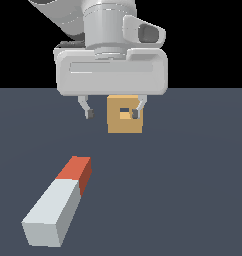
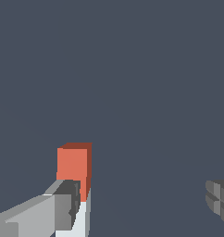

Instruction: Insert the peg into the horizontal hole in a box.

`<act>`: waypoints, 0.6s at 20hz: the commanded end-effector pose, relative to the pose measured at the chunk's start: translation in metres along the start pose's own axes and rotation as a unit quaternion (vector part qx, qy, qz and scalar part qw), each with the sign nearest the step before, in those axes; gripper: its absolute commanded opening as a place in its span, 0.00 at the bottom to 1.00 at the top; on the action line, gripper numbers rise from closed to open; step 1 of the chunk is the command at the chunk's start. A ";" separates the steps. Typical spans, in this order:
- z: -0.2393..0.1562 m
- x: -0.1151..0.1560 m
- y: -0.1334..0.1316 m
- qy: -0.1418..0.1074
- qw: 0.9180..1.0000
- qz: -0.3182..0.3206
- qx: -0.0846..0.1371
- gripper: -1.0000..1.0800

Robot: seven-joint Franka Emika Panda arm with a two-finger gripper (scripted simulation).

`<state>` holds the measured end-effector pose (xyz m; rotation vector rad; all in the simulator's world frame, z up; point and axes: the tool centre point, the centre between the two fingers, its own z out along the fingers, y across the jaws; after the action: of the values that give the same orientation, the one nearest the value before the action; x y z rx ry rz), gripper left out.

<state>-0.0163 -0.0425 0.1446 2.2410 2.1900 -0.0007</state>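
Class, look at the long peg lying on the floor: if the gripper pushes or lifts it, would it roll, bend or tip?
The peg probably won't roll: its faces are flat and square-edged. It looks rigid, so bending seems unlikely. Being long, it may tilt if the open gripper grasps it near the red end rather than mid-length.

Frontal exterior; downward wrist; shared peg [image 1: 58, 200].

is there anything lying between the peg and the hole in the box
Nothing visible. In the exterior view only bare floor separates the peg from the box and its hole; the open gripper hangs above.
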 end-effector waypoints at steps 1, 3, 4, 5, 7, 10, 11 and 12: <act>0.008 -0.014 -0.009 0.000 1.000 0.002 0.001 0.96; 0.017 -0.028 -0.019 0.000 1.000 0.004 0.001 0.96; 0.021 -0.036 -0.025 0.001 1.000 0.005 0.001 0.96; 0.026 -0.045 -0.030 0.001 1.000 0.006 0.001 0.96; 0.036 -0.061 -0.041 0.001 1.000 0.007 0.001 0.96; 0.049 -0.083 -0.056 0.002 1.000 0.010 0.002 0.96; 0.053 -0.089 -0.060 0.002 1.000 0.011 0.002 0.96; 0.057 -0.096 -0.064 0.002 1.000 0.011 0.002 0.96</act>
<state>-0.0752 -0.1271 0.0939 2.2682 2.1701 -0.0021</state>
